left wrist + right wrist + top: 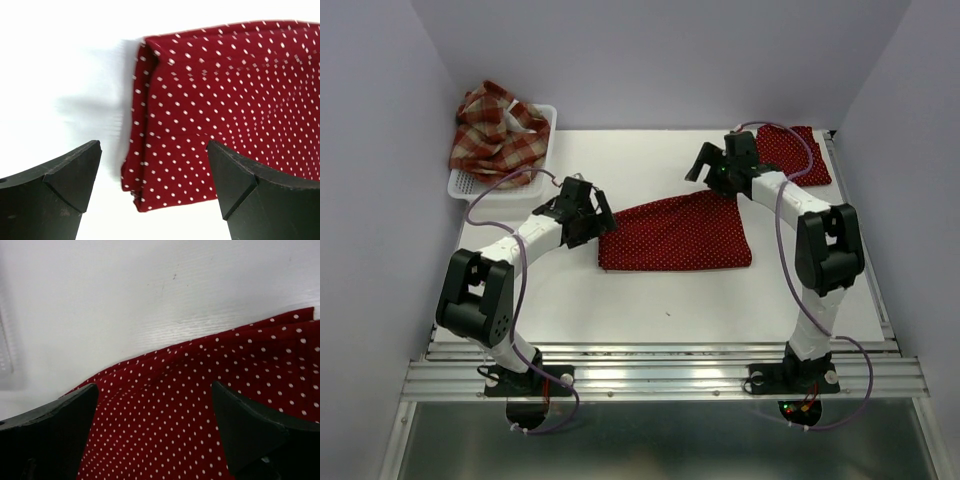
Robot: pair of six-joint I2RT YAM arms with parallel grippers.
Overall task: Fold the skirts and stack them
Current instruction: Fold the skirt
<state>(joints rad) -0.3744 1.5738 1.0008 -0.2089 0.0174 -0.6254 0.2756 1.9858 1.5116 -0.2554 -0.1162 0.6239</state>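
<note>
plaid skirt overhead only, apparently in basket

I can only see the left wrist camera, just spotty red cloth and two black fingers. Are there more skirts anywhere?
Observer: Yes, a plaid skirt sits bunched in a white basket at the far left.
Operator: Any other spotty ones?
Observer: One more polka-dot skirt lies at the far right.
Operator: What's the other hand doing?
Observer: The right gripper hangs open over the far edge of your spotty skirt.
</note>
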